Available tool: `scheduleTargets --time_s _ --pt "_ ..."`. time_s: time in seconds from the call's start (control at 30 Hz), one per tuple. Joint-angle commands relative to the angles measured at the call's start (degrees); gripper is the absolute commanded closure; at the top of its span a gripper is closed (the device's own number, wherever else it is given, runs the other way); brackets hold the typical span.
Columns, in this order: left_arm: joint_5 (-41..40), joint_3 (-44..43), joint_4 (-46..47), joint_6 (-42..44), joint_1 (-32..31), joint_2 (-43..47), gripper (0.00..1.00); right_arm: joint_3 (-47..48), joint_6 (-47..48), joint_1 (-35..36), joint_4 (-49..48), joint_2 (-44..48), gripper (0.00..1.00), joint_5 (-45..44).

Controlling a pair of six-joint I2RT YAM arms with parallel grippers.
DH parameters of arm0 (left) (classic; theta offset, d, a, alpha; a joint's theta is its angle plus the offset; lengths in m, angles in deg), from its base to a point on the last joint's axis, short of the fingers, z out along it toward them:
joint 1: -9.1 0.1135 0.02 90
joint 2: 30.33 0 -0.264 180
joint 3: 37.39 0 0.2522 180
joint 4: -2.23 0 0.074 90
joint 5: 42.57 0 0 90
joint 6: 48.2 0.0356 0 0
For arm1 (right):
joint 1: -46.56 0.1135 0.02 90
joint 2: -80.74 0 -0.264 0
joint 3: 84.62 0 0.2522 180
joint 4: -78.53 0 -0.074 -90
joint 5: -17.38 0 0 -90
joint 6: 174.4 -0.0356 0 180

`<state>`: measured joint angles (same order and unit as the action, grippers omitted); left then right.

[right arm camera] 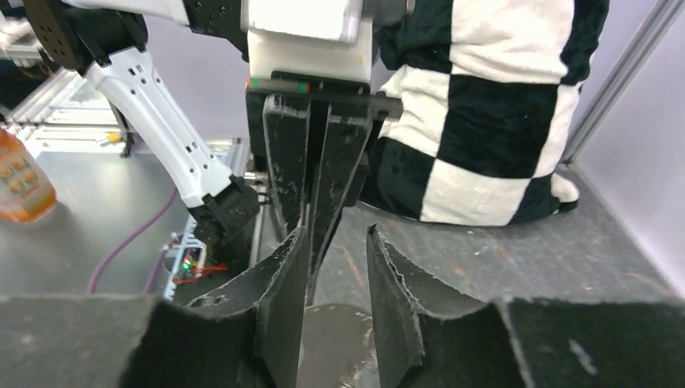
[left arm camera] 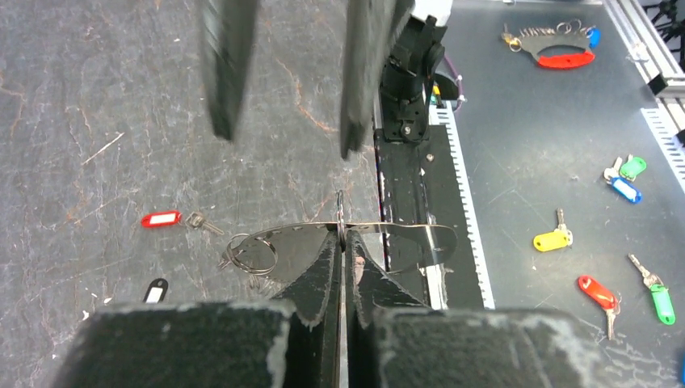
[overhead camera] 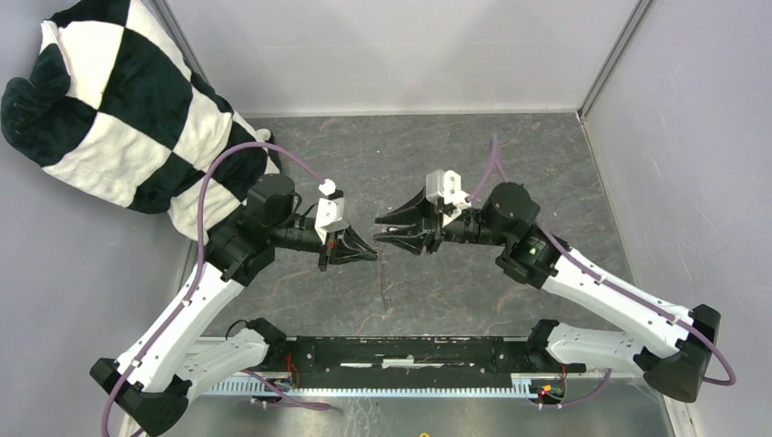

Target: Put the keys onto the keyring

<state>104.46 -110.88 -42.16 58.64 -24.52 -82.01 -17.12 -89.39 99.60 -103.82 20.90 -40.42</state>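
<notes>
**Left gripper** (left arm camera: 341, 239): the two black, rough-edged wedge fingers are pressed together, clamped on the keyring (left arm camera: 404, 228). The keyring is a thin, silvery-grey metal loop. It is held off the surface, nearly edge-on to the left wrist camera, and extends to both sides of the fingertips. A cluster of small wire rings (left arm camera: 246, 255) hangs at one end.

**Right gripper** (left arm camera: 287, 141): faces the left gripper tip to tip. Its flat black fingers stand apart and nothing shows between them.

**Keys:** both lie on the table (left arm camera: 97, 97), a dark grey mat with a marbled pattern, below the loop.
- The red-tagged key (left arm camera: 161, 219) has an oblong plastic tag with a white label.
- Of the black-tagged key (left arm camera: 153, 289), only the tag shows.

**Background:** a plush black-and-white checked cushion (overhead camera: 118, 100) rests in the far left corner.
</notes>
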Motion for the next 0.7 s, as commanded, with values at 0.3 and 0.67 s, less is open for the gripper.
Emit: scheduleTargets --time_s 0.3,0.67 --pt "-0.4 -5.8 -9.7 14.2 -0.1 -2.2 0.98 23.1 24.3 -0.7 39.3 -10.5 0.58 9.4" --pt "-1.5 -5.8 -9.7 14.5 -0.1 -2.3 0.98 24.5 23.5 -0.6 39.1 -12.2 0.68 11.0"
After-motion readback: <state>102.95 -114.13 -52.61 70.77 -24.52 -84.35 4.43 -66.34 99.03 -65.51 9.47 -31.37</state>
